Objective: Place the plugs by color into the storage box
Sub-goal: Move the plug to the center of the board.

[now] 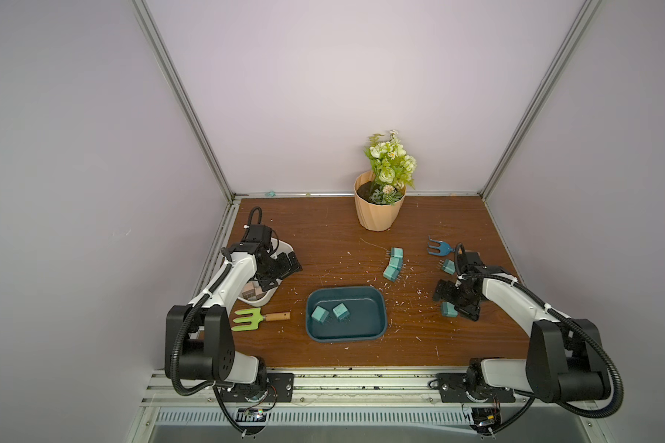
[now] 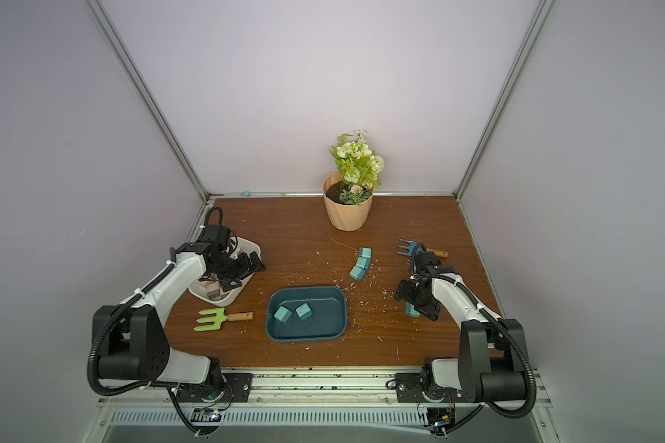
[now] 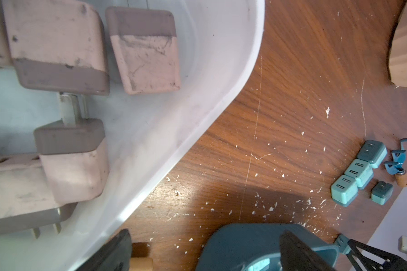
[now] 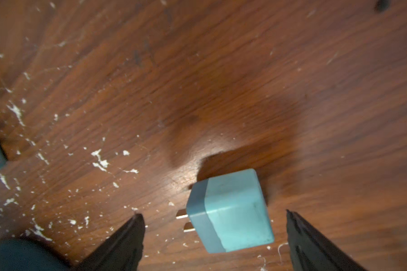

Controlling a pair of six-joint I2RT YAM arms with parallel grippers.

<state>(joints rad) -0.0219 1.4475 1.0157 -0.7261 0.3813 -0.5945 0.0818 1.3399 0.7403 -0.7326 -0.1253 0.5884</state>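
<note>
Right wrist view: the right gripper [image 4: 214,213] straddles one teal plug [image 4: 230,211] right of the teal tray [image 1: 345,288], jaws spread, apparently clear of both faces, aligned for pickup. Left of that tray, the left gripper [image 3: 205,232] hangs, jaws parted, over the white tray [image 3: 197,117] of beige plugs [image 3: 146,51].

Two plugs [image 1: 319,314] are laid in the middle tray [image 1: 365,324]; three more plugs [image 1: 394,263] are lined up behind it, rightward.

No words, nos. or signs can be read anywhere (the teal plug [image 4: 230,211], the pink plugs [image 3: 146,58] and the white tray [image 3: 197,117] all look plain, no labels, brands etc.).
</note>
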